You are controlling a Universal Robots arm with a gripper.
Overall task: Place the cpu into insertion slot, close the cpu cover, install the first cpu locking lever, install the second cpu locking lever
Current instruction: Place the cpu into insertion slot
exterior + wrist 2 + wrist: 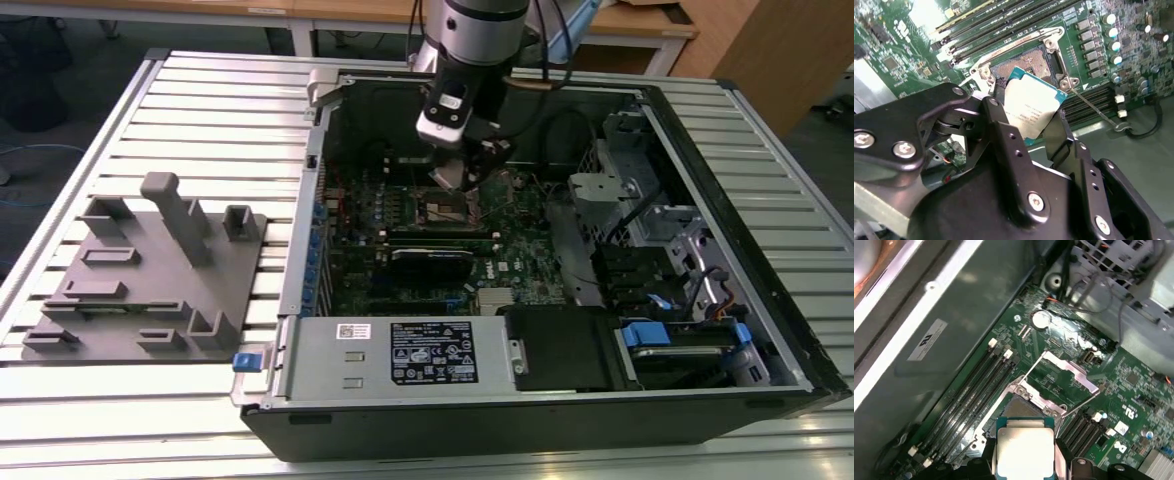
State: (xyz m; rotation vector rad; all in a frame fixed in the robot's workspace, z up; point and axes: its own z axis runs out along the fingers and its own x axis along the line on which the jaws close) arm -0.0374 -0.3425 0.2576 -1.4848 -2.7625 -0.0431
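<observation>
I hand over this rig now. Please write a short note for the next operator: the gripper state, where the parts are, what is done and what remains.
Gripper: jaws shut on the cpu, gripping two opposite edges. The cpu sits tilted over the slot, not seated.
Cover: swung open, off the slot.
Levers: both look unlatched.
Done: cpu is in the grip and positioned over the slot.
Left: cpu not yet in the slot, cover not closed, neither lever locked.
</observation>
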